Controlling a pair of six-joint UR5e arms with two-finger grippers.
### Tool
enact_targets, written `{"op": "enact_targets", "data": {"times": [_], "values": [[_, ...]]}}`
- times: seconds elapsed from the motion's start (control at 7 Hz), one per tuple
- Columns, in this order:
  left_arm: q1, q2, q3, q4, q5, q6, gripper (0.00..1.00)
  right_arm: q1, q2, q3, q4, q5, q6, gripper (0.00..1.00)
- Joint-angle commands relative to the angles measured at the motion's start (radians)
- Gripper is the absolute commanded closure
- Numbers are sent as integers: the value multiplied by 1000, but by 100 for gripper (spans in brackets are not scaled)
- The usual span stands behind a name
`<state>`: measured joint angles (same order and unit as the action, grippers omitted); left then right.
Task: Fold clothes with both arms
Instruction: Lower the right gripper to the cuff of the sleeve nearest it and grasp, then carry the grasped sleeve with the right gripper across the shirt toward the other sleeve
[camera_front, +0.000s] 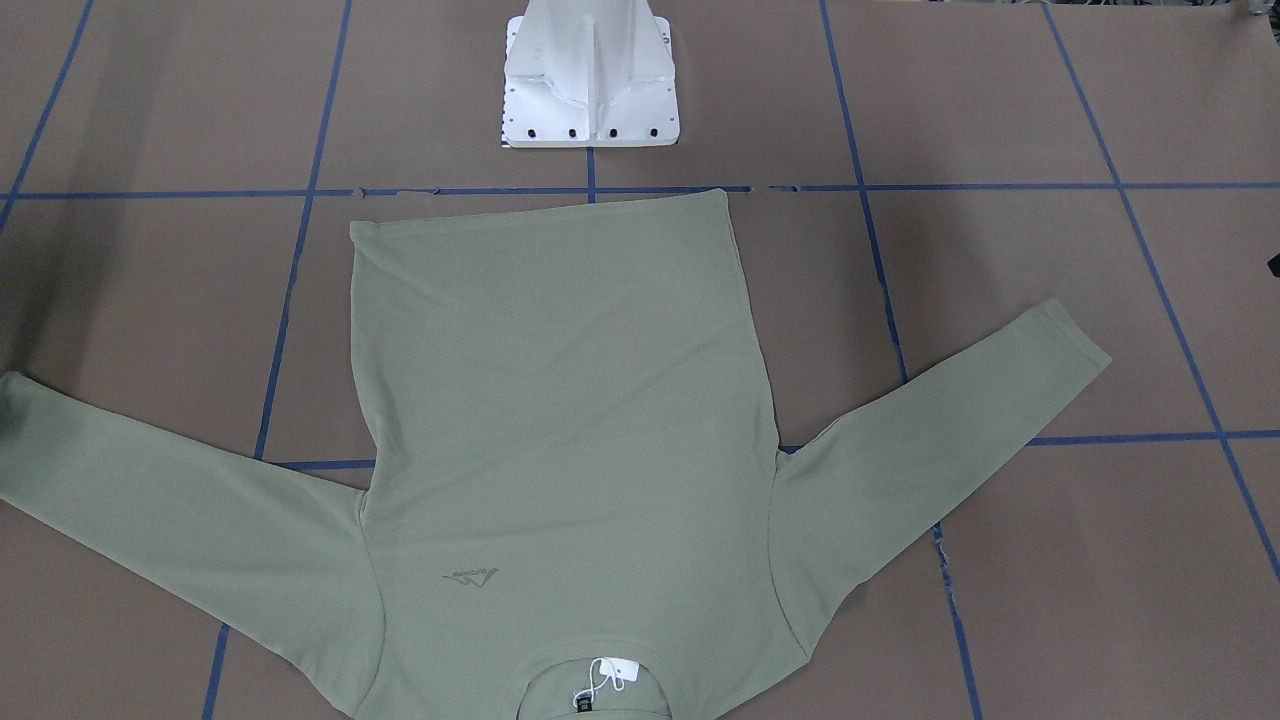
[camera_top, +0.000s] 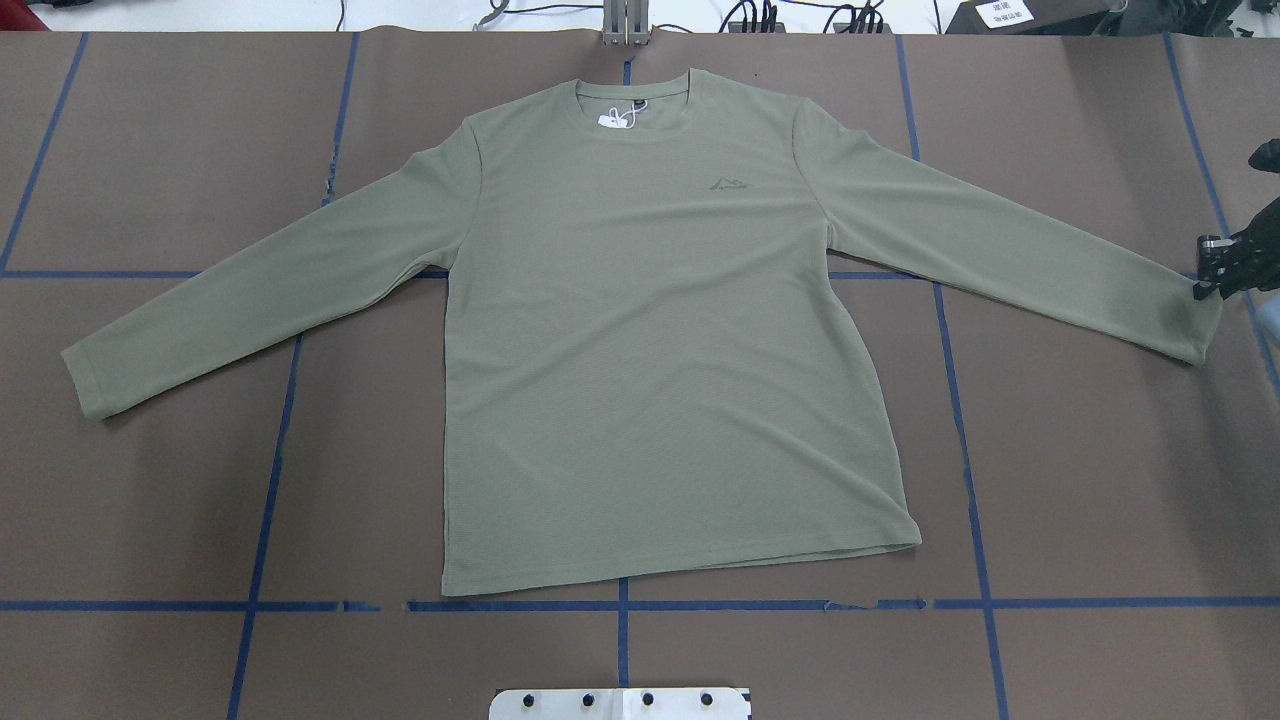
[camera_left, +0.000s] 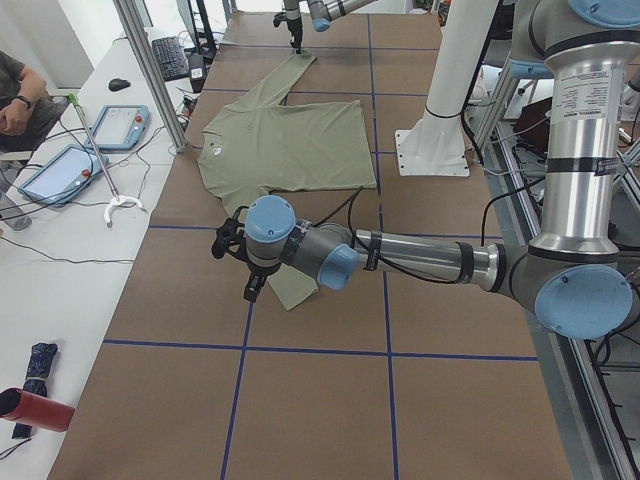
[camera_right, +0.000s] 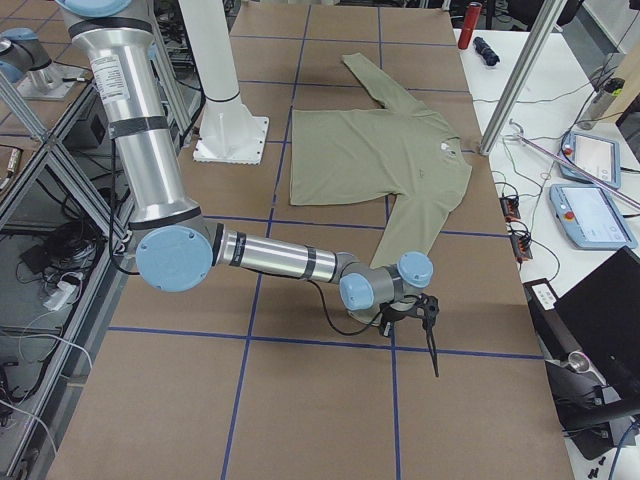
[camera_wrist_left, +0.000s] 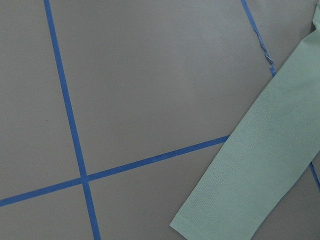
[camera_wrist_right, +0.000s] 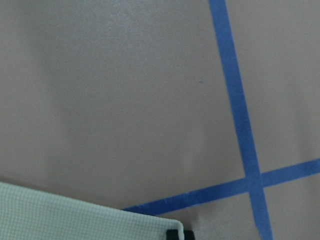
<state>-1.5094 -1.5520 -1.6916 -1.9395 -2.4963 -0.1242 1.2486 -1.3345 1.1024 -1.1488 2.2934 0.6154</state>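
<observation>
A: Lying where is the olive long-sleeved shirt (camera_top: 650, 350)?

B: It's spread flat, front up, on the brown table (camera_top: 150, 500) w/ the blue tape grid (camera_top: 250, 605). Collar is turned away from the white pedestal (camera_front: 590, 80), hem toward it. Both sleeves are angled outward. A white hang tag (camera_top: 612, 119) is seen at the collar and a tonal logo (camera_top: 730, 183) on the chest.

A: And the right gripper (camera_top: 1205, 285)?

B: It's seen at the overhead view's right edge, by that sleeve's cuff. Its fingers are closing on the cuff.

A: And the left gripper (camera_left: 253, 288)?

B: It's found over the other cuff, in the side view only, so its finger state can't be told.
</observation>
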Motion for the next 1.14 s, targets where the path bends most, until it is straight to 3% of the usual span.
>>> {"op": "enact_targets", "data": {"times": [0.0, 0.14, 0.29, 0.43, 0.57, 0.86, 1.0], "values": [[0, 0, 0, 2, -1, 0, 0, 6, 2, 45, -6, 67, 6, 100], [-2, 1, -3, 4, -4, 0, 0, 11, -2, 205, -70, 119, 92, 100], [-2, 1, -17, 7, -4, 0, 0, -27, 3, 385, -162, 109, 206, 100], [-2, 1, -25, 7, -4, -2, 0, -78, 32, 481, -178, 103, 333, 100], [-3, 1, -25, 7, -4, 0, 0, -125, 126, 488, -180, 103, 492, 100], [-5, 3, -43, 5, -3, 0, 0, -288, 362, 444, -180, -48, 782, 100], [-5, 3, -46, 5, -3, 0, 0, -346, 511, 342, -167, -92, 882, 100]]}}
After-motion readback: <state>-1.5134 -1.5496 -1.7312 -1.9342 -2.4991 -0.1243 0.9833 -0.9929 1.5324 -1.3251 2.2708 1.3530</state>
